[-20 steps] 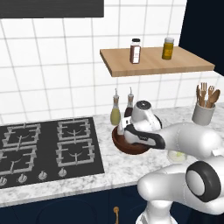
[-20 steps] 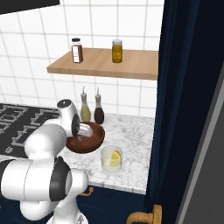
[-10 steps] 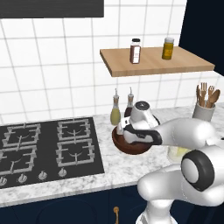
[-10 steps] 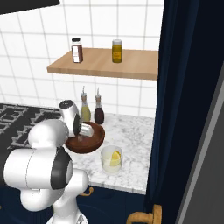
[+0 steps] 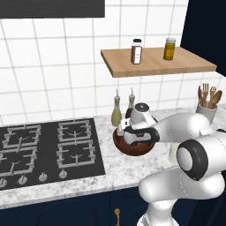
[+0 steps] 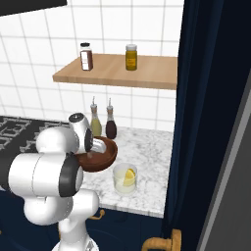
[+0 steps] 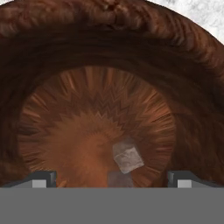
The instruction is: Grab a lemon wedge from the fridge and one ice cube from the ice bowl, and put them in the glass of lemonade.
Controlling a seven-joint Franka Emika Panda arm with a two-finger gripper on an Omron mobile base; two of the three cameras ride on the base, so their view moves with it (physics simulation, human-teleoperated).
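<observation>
The dark reddish-brown ice bowl (image 5: 132,149) (image 6: 104,156) stands on the marble counter, and my hand reaches down into it. In the hand view the bowl's ribbed inside (image 7: 87,109) is close up. My gripper (image 7: 113,180) (image 5: 133,140) is open, one fingertip low on each side. A pale ice cube (image 7: 127,157) lies on the bowl's bottom between the tips and just ahead of them, untouched. The glass of lemonade (image 6: 125,179) stands right of the bowl near the counter's front edge, with a yellow lemon wedge (image 6: 130,175) inside it. The fridge's light-grey side (image 6: 234,196) shows at the far right.
Two slim bottles (image 5: 116,114) (image 6: 111,125) stand right behind the bowl against the tiled wall. A wooden shelf (image 5: 154,62) with two jars hangs above. The black hob (image 5: 48,145) lies to the left, a white utensil holder (image 5: 206,110) to the right, and a tall navy cabinet (image 6: 206,122) borders the counter.
The hand has sunk a little deeper into the bowl and the elbow has risen. The jaws have stayed open and nothing was picked up.
</observation>
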